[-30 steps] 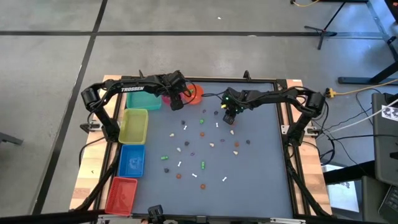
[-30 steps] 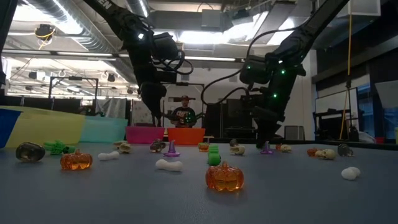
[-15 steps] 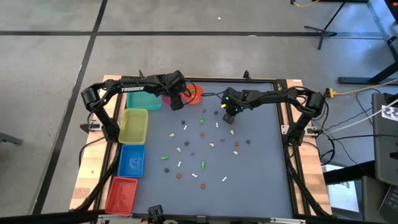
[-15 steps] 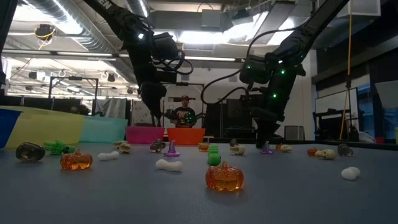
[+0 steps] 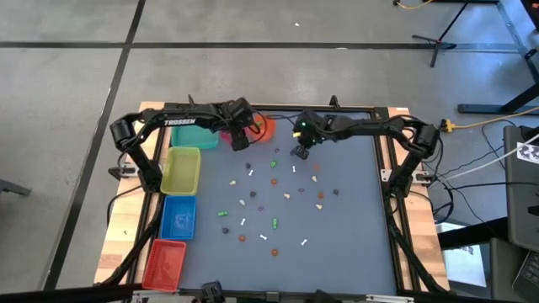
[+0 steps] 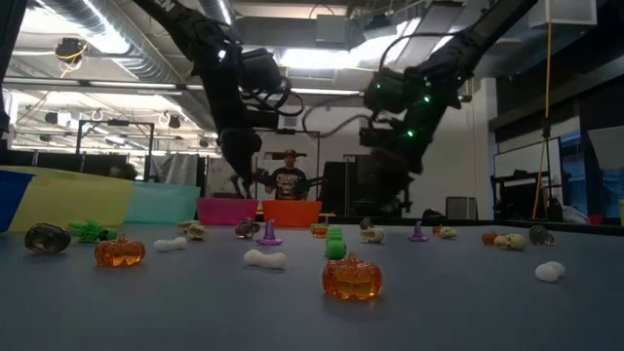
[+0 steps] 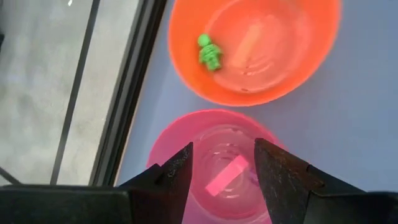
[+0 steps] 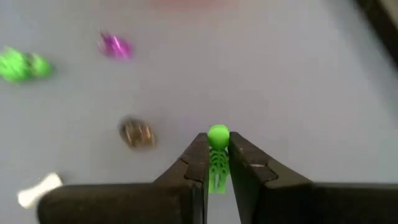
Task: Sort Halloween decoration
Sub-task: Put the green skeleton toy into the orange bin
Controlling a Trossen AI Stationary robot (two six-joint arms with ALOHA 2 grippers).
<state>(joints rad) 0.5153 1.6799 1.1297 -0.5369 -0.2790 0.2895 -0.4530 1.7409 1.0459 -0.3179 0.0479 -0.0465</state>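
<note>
Right now my right gripper [image 8: 217,163] is pinched shut on a tiny green skeleton [image 8: 217,155], lifted clear of the grey table [image 5: 354,227]. Its long axis runs along the fingers, round head poking out past the fingertips and legs tucked back between them. From above, this gripper hangs over the far middle of the table, just right of the orange bowl [image 5: 264,127].

My left gripper [image 7: 222,163] hovers with its fingers spread, holding nothing, directly over the pink bowl [image 7: 186,140]. One small purple piece [image 7: 226,175] lies in that bowl. Beside it, the orange bowl holds one green skeleton figure [image 7: 210,53].

I count four bins down the left edge: teal [image 5: 195,137], yellow [image 5: 181,171], blue [image 5: 178,217] and red [image 5: 163,260]. Roughly twenty trinkets [image 5: 274,224] are scattered across the middle of the table; I cannot give an exact number. At table level, two orange pumpkins [image 6: 352,278] sit nearest the camera
</note>
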